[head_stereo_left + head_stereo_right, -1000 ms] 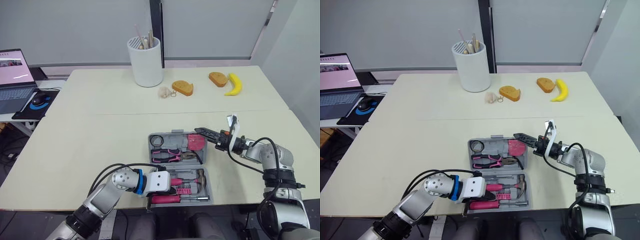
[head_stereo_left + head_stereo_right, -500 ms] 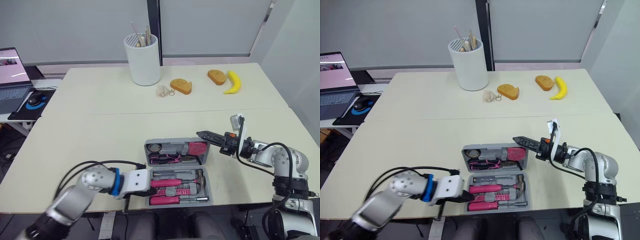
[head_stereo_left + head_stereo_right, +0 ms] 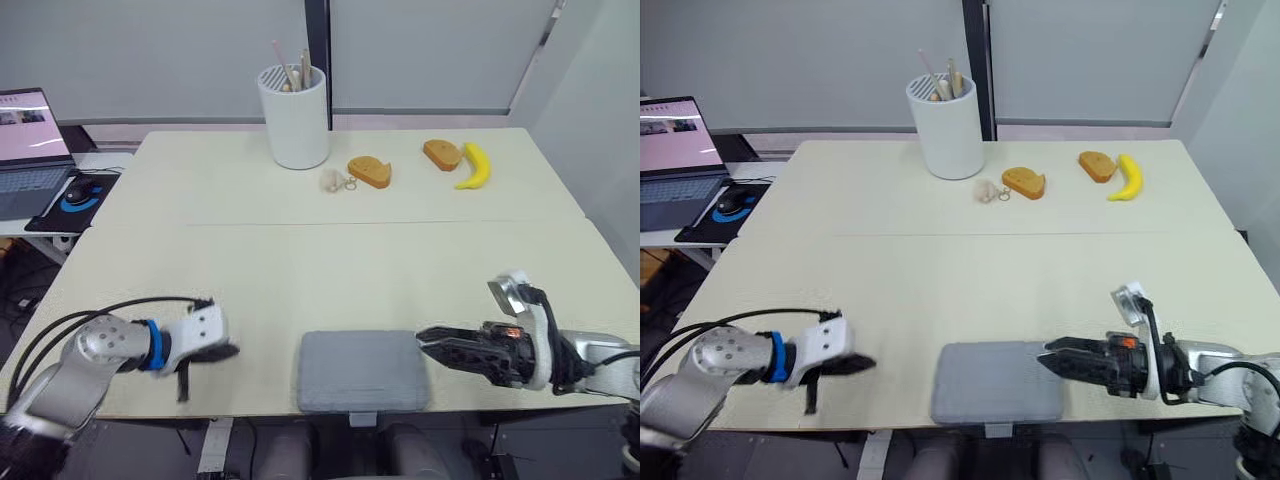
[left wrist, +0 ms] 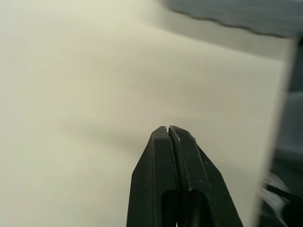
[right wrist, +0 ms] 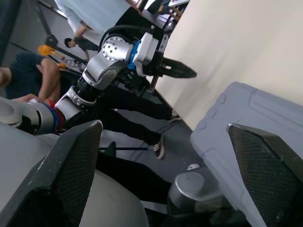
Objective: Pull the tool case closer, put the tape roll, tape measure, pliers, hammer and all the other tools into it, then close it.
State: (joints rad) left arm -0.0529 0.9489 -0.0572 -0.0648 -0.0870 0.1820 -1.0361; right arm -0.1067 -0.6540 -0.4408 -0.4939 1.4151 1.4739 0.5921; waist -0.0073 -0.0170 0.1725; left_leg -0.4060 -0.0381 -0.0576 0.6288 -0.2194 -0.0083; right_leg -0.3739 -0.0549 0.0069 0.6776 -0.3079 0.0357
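Lying shut at the table's (image 3: 300, 260) six o'clock edge, the tool case (image 3: 362, 370) looks finished, no tools outside. The left gripper (image 3: 225, 350) at its nine o'clock is pressed together; the right gripper (image 3: 428, 342) at three o'clock is spread.

Head stereo pair looks forward and down from above the table's (image 3: 300, 260) near edge; both eyes share the whole top, from the case (image 3: 362, 370) at the near edge to the holder (image 3: 295, 125) and banana (image 3: 470, 167) at the far side; left wrist camera peers along the left gripper's (image 4: 169, 128) pressed-together fingers, close over the bare table; right wrist camera looks low between the right gripper's (image 5: 163, 125) spread fingers, across a corner of the case, shared with the head views, to the left gripper and people (image 5: 23, 71) beyond the table.
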